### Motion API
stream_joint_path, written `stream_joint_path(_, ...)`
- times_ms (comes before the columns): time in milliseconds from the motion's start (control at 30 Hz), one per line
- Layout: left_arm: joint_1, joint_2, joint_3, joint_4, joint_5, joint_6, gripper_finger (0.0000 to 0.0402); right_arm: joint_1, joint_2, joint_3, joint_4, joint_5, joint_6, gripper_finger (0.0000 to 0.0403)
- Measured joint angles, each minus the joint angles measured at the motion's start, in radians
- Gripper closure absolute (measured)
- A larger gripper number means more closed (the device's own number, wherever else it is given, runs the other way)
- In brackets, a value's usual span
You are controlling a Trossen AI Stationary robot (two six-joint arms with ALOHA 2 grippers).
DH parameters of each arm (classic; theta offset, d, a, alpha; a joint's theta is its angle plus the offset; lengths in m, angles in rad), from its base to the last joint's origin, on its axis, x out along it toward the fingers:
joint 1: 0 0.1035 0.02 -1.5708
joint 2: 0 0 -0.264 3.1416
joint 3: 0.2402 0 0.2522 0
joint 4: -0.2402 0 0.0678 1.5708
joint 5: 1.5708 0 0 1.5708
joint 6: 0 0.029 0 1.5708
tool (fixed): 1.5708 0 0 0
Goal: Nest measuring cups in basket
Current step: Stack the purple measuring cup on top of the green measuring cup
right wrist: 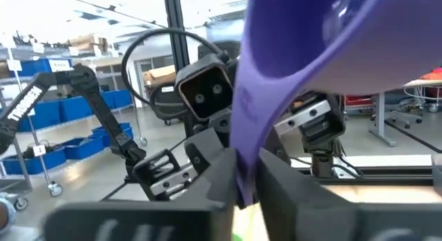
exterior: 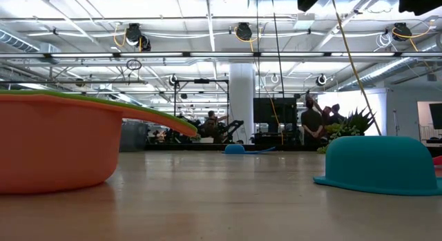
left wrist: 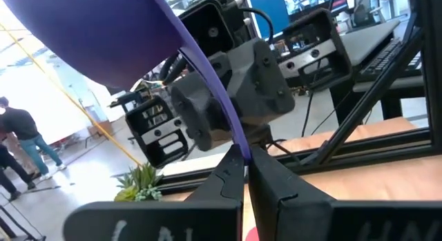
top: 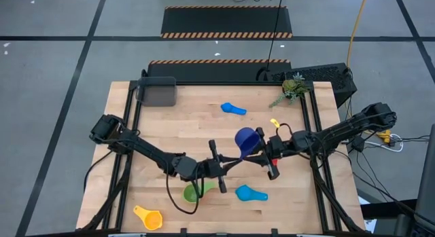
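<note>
Smooth, glossy plastic marks the dark blue measuring cup (top: 246,139) at frame centre, its sheen clear in both wrist views. The table (top: 190,121) is pale wood, planked and matt. At lower left, the orange cup (exterior: 55,148) looks satin plastic; at right, the light blue cup (exterior: 383,165) is matt.

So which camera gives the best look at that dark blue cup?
The high view: the whole dark blue cup shows mid-table, held between both arms. The left wrist view shows its underside and handle pinched in the fingers; the right wrist view is similar. The low view misses it.
</note>
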Motion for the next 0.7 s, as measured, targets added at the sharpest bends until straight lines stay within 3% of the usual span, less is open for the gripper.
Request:
stream_joint_path(167,0.000,0.000,0.000,-0.023,0.001,0.000,0.0386,0.000,0.000,0.000,-0.012,-0.004,0.000,0.0392)
stream_joint_path(367,-0.003,-0.005,0.000,-0.063,-0.008,-0.022,0.0315,0.000,0.000,0.000,-0.016,-0.001,0.016,0.0400)
stream_joint_path(567,-0.025,-0.106,0.000,-0.282,-0.043,-0.099,0.0238,-0.002,-0.018,0.000,-0.076,-0.019,0.048,0.0402)
stream_joint_path(700,-0.042,-0.210,0.000,-0.486,-0.057,-0.203,0.0215,-0.009,-0.063,0.000,-0.172,-0.025,0.083,0.0402)
